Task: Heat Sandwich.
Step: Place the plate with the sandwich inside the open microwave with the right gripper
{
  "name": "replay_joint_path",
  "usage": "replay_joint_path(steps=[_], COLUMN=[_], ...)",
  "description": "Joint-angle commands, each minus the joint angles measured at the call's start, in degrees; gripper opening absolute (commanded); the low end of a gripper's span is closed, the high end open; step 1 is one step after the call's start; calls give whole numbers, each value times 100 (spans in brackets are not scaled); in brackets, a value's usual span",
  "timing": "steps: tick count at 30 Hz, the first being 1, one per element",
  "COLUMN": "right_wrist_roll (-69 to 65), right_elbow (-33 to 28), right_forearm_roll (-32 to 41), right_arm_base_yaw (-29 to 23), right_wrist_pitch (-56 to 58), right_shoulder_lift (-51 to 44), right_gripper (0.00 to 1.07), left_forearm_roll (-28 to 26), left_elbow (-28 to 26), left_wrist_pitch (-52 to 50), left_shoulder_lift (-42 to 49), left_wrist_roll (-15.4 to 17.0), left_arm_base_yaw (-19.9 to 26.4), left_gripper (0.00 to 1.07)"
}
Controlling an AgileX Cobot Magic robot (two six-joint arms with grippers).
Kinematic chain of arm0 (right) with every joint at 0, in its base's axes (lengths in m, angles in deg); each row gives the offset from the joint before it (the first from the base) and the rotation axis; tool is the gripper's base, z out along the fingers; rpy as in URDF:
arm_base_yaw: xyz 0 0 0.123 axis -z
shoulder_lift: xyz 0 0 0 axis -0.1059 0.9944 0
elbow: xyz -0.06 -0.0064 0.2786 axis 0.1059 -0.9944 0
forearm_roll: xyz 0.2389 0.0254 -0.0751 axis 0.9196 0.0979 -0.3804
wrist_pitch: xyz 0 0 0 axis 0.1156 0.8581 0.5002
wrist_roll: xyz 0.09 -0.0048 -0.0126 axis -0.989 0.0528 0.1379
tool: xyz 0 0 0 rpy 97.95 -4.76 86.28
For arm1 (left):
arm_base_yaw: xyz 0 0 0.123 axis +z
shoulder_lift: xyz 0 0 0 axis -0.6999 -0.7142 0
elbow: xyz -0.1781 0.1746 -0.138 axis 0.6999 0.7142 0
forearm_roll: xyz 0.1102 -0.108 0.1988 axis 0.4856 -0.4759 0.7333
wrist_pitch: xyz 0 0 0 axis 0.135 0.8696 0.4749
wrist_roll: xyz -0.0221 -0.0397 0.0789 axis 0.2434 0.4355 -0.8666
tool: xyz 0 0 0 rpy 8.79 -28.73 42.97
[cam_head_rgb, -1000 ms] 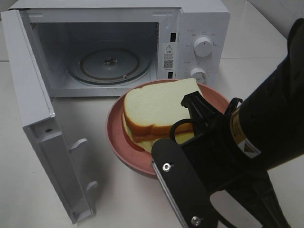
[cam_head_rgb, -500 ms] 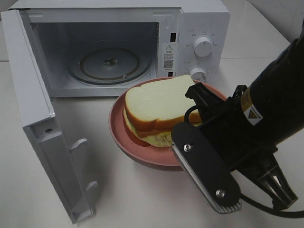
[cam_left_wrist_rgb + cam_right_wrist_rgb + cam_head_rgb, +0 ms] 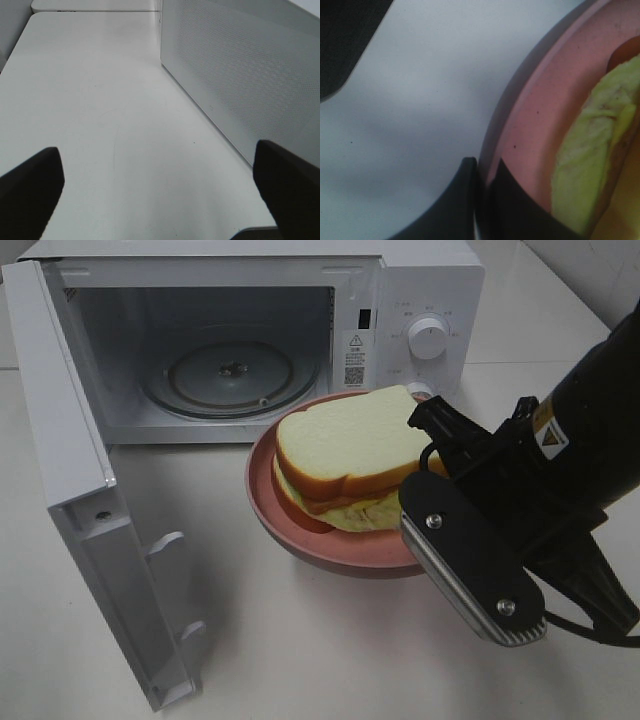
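The sandwich (image 3: pixel 350 455) lies on a pink plate (image 3: pixel 300 540) just in front of the open microwave (image 3: pixel 425 290) (its door (image 3: pixel 70 460) swung wide). The right gripper (image 3: pixel 482 172) has its jaws pinching the plate's rim. The left gripper (image 3: pixel 160 200) hangs over the table (image 3: pixel 100 100) beside the microwave, jaws spread.

Hidden parts
The black right arm (image 3: pixel 590 440) covers part of the rim of the round pink plate (image 3: pixel 300 540) and one corner of the square white-bread sandwich (image 3: pixel 345 445).
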Motion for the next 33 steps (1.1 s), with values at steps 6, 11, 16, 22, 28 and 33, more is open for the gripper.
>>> replay_joint_path(steps=[6, 11, 16, 22, 28, 33], right_wrist_roll=[172, 160, 160, 160, 160, 160], right_elbow=[6, 11, 97, 464, 756, 991], right_forearm_roll=[46, 46, 80, 309, 344, 344], right_arm_base_yaw=[29, 6, 6, 6, 6, 6], right_wrist_pitch=[-132, -355, -539, -544, -561, -596], right_shoulder_lift=[-29, 57, 286, 688, 1020, 1329], right_gripper=[0, 0, 0, 0, 0, 0], left_forearm_roll=[-34, -34, -34, -34, -34, -34], left_elbow=[6, 6, 6, 6, 6, 6], left_wrist_pitch=[-57, -57, -57, -57, -57, -57], left_shoulder_lift=[109, 109, 109, 109, 109, 109], left_wrist_roll=[29, 29, 29, 29, 29, 29], left_arm_base_yaw=[29, 29, 29, 29, 29, 29], left_gripper=[98, 98, 98, 98, 98, 98])
